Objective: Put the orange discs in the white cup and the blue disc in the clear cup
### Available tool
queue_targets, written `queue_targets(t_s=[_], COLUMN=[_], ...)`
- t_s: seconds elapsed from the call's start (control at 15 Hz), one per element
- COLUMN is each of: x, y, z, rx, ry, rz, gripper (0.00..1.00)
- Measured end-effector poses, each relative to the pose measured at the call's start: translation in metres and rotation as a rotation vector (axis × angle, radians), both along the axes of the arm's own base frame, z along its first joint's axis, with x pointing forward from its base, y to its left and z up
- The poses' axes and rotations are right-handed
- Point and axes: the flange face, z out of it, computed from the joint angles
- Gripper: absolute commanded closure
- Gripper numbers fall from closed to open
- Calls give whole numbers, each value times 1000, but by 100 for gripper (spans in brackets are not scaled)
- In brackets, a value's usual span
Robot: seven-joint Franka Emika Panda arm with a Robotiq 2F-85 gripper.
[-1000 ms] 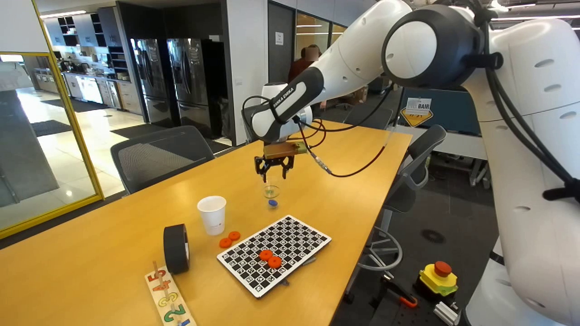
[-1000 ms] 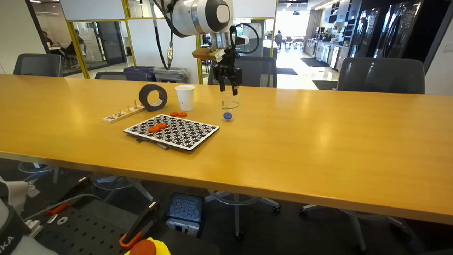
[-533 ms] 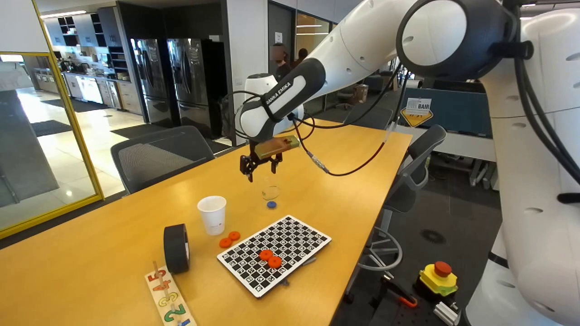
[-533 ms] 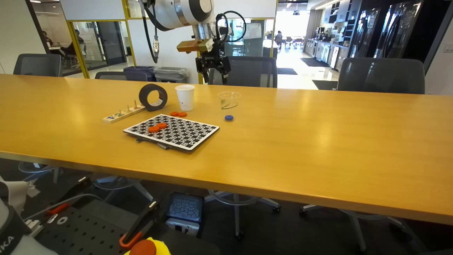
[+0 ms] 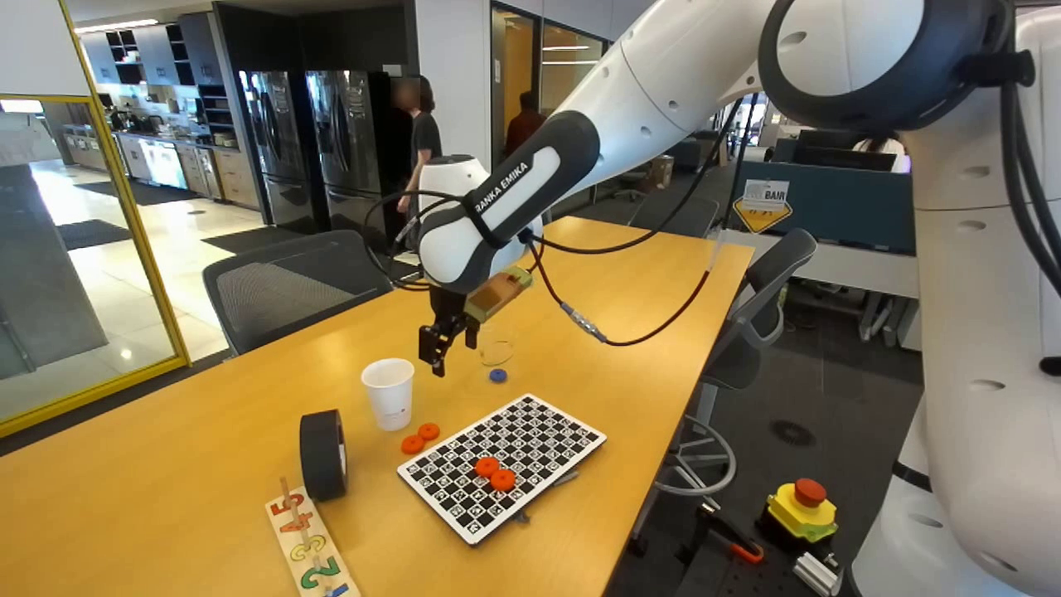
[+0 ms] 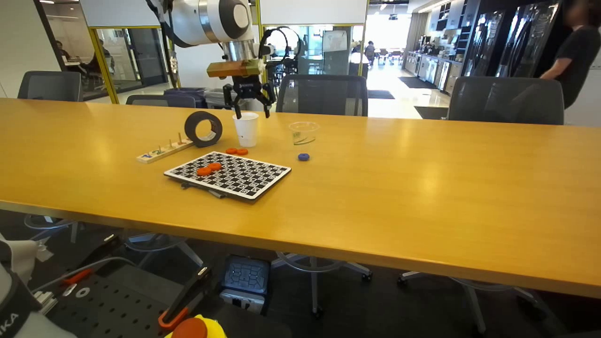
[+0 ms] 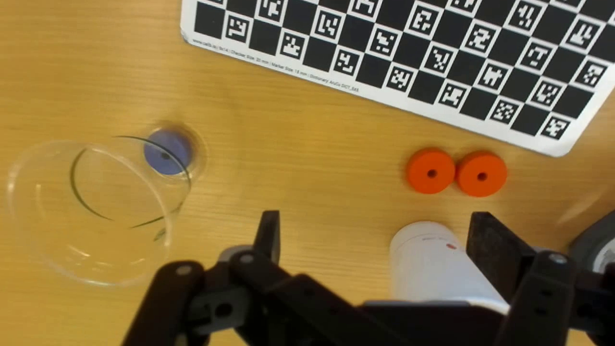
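My gripper (image 5: 454, 352) is open and empty above the table, between the two cups. In an exterior view (image 6: 252, 114) its fingers overlap the rim of the white cup (image 6: 246, 136). In the wrist view the white cup (image 7: 432, 269) shows near the right finger. The clear cup (image 6: 304, 134) stands upright, and the blue disc (image 6: 304, 157) lies flat at its bottom. Both show at the left of the wrist view: clear cup (image 7: 103, 206), blue disc (image 7: 167, 151). Two orange discs (image 7: 431, 171) lie touching on the table beside the white cup. Two more orange discs (image 5: 486, 467) lie on the checkered board.
The checkered board (image 5: 530, 431) lies in front of the cups. A black tape roll (image 5: 322, 456) stands beside the white cup, with a wooden number board (image 5: 307, 547) by it. Chairs (image 6: 321, 94) line the table's far side. A person (image 5: 424, 141) is in the background.
My gripper has moved from over the clear cup toward the white cup. The blue disc was tilted in the clear cup and now lies flat. A person has come into view behind.
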Motion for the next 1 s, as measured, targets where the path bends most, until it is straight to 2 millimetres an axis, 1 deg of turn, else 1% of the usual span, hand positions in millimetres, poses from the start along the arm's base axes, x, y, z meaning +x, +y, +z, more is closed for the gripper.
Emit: queue_targets(t_s=[0.2,0.47,0.73,1.0], x=[-7,-10,-6,5], y=[13,20,17,12], z=[-19,-43,-64,-78], rx=[-4,-7,-2,1], ry=[26,72,106,116], rz=[169,385,533,606], gripper=[0,0,0,0])
